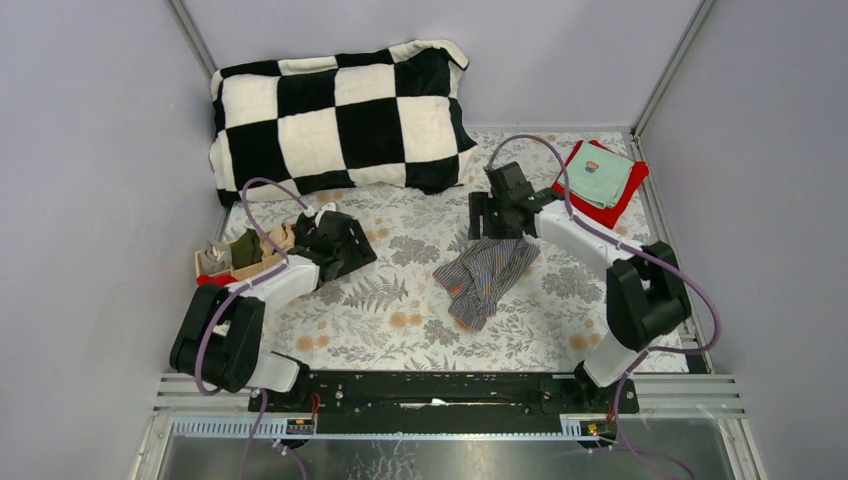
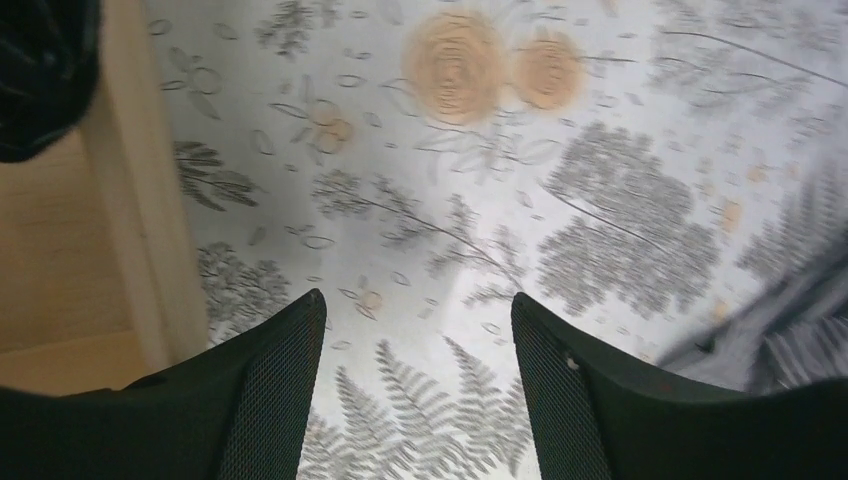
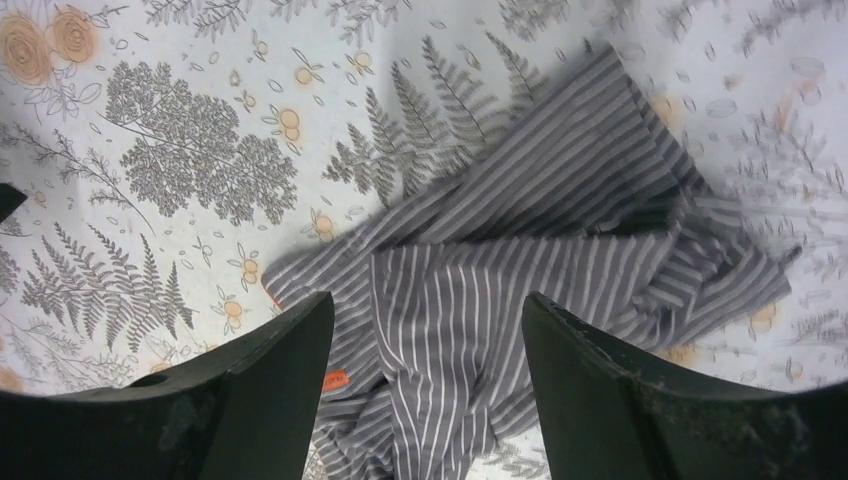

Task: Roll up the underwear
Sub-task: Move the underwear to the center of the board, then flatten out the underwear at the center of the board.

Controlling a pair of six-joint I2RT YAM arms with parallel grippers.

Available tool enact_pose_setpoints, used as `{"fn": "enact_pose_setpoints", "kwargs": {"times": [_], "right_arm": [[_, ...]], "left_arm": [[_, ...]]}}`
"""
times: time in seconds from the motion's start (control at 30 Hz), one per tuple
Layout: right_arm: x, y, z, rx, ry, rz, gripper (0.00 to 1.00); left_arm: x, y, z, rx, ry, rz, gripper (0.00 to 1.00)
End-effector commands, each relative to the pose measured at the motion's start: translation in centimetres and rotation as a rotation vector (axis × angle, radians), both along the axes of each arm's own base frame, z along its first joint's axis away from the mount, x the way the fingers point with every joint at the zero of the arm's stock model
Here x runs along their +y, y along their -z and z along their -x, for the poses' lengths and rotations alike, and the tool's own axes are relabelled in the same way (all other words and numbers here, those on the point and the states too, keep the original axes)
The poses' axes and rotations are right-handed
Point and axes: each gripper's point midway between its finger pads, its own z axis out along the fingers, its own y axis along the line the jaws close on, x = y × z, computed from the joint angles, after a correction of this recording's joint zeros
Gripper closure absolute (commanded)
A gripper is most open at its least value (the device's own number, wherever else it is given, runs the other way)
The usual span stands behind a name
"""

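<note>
Floral sheet (image 1: 400, 330): covers the whole work surface; everything lies on it
Checked pillow (image 1: 340, 115): at the far edge, well apart from the job
Grey striped shorts (image 1: 485, 275): right of centre on the sheet, rumpled and half open, no roll begun
Their long axis: in the top view I see it slanting from the far right end, under my right tool, down to the near left end
Which way they point: small orange bits show at the near left end in the right wrist view, so I take that for the waistband end, though the folds hide most of it
Red cloth (image 1: 610, 195) with teal cloth (image 1: 605, 175) on it: far right corner, not part of the job
Wooden box (image 1: 225, 262): left edge, dark cloth inside; I cannot tell whether that is a second pair
Right tool (image 1: 492, 222): released, fingers spread above the far end of the shorts, gripping nothing
Left tool (image 1: 340, 245): released and empty over bare sheet, just beside the box
Progress: I judge nothing done; I must flatten, fold and roll the shorts
</note>
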Motion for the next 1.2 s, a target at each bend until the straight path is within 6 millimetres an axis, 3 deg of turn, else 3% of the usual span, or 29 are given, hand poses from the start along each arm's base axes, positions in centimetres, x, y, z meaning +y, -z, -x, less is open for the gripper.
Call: {"fn": "enact_pose_setpoints", "kwargs": {"times": [0.0,0.13,0.27,0.43,0.67,0.77,0.87,0.93,1.03,1.1,1.17], "right_arm": [[2.0,-0.2,-1.8,0.002,-0.16,0.046,0.26],[0.1,1.5,-4.1,0.053,-0.083,0.203,0.29],[-3.2,4.4,-4.2,0.14,0.059,0.272,0.33],[-5.1,7.6,-1.5,0.22,0.144,0.255,0.44],[-7.4,8.0,5.5,0.279,0.22,0.21,0.48],[-6.8,8.4,10.0,0.335,0.244,0.09,0.52],[-4.0,7.8,14.2,0.378,0.228,-0.036,0.56],[-1.4,6.9,16.9,0.373,0.182,-0.088,0.56],[4.3,4.8,20.5,0.372,0.027,-0.228,0.5],[6.5,2.7,21.3,0.33,-0.071,-0.266,0.45],[5.5,0.9,19.7,0.212,-0.087,-0.199,0.41]], "left_arm": [[-4.1,-6.1,-1.5,-0.177,0.148,0.124,0.27],[-7.8,-8.3,1.2,-0.21,0.264,0.15,0.27],[-9.8,-7.0,4.4,-0.174,0.287,0.19,0.27],[-10.9,-3.7,7.2,-0.103,0.293,0.222,0.27],[-12.8,-2.9,7.3,-0.093,0.337,0.198,0.28],[-13.1,-2.7,7.1,-0.087,0.346,0.191,0.28],[-13.3,-2.3,7.0,-0.077,0.35,0.184,0.28],[-13.2,-2.0,7.0,-0.071,0.349,0.178,0.28],[-12.8,-1.9,6.8,-0.072,0.338,0.154,0.28],[-12.4,-2.4,6.5,-0.081,0.327,0.128,0.28],[-11.5,-3.2,6.1,-0.096,0.297,0.087,0.28]]}}
